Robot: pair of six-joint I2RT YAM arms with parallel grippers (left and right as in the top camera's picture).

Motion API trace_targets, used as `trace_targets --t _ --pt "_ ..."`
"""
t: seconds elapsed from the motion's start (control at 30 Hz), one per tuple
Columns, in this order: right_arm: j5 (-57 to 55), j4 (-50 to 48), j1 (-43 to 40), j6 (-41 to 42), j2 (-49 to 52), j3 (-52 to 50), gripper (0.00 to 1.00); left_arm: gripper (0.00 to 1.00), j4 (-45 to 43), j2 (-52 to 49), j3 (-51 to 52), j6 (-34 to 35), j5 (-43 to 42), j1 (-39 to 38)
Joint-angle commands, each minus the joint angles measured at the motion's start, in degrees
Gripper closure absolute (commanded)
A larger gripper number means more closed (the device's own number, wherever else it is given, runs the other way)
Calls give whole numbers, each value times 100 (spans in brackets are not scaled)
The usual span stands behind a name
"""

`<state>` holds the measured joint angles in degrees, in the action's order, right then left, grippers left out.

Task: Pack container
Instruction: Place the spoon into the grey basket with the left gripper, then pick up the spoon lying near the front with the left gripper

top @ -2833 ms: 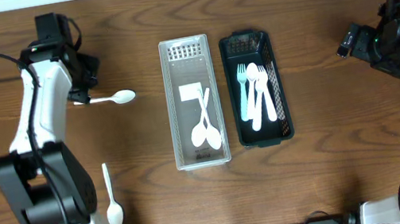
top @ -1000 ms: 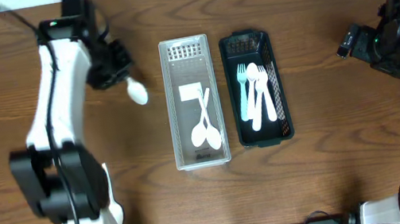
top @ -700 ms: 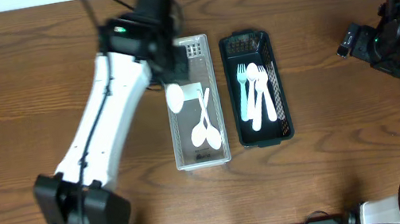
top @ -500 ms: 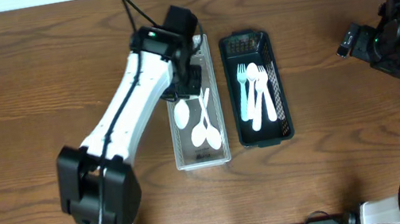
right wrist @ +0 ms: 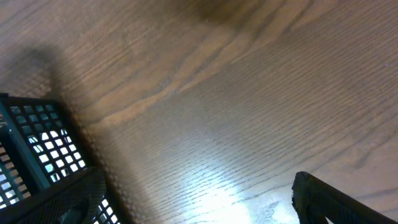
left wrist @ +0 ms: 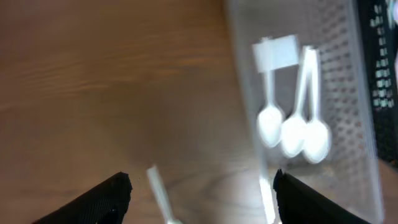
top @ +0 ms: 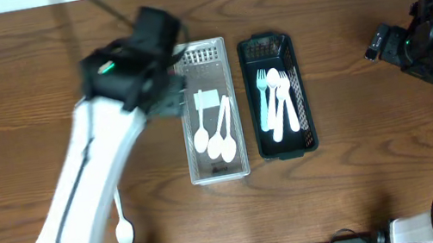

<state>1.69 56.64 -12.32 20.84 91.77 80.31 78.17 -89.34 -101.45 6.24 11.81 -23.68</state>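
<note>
A clear container (top: 236, 136) holds three white spoons (top: 214, 135); they also show in the left wrist view (left wrist: 292, 134). Beside it a black basket (top: 250, 99) holds white and pale blue cutlery. One more white spoon (top: 121, 222) lies on the table at the front left; its handle shows in the left wrist view (left wrist: 158, 193). My left gripper (top: 167, 94) is blurred, just left of the clear container, open and empty (left wrist: 202, 208). My right gripper (top: 378, 43) is open and empty at the far right, above bare wood (right wrist: 199, 205).
The black basket's mesh corner (right wrist: 31, 143) shows at the left of the right wrist view. The table is brown wood. The left arm (top: 87, 185) stretches diagonally over the table's left half.
My left gripper carried a white spoon from the left of the table into the clear container, let it go, and has drawn back to the left. The right arm has not moved.
</note>
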Motion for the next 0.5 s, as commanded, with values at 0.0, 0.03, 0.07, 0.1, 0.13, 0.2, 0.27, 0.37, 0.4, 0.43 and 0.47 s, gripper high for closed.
trace_targets --t 0.0,0.03,0.07,0.1,0.13,0.2,0.27,0.37,0.4,0.43,0.47 --pt "-17 -15 -37 28 24 24 1 24 514 385 -22 319 728 490" --pt "-17 -28 -37 31 24 24 1 24 708 496 31 382 730 756" --pt "-17 -35 -37 31 24 24 1 24 807 566 98 450 726 962" --pt "-17 -44 -37 31 24 24 1 24 848 627 201 483 662 1163" --pt "-17 -52 -37 31 24 24 1 24 826 695 356 479 496 1370" --pt "-17 -70 -37 31 24 24 1 24 723 765 737 479 199 1703" --pt "-15 -76 -37 31 24 24 1 24 564 774 1274 481 2 1904" --pt "-15 -76 -37 31 24 24 1 24 -4 774 2380 479 -70 2020" --pt "-17 -76 -37 31 24 24 1 24 -223 774 2778 479 -70 2020" --pt "-17 -72 -37 31 24 24 1 24 -380 774 3084 483 -83 2020" --pt "-17 -68 -37 31 24 24 1 24 -540 774 3412 503 -129 2020"
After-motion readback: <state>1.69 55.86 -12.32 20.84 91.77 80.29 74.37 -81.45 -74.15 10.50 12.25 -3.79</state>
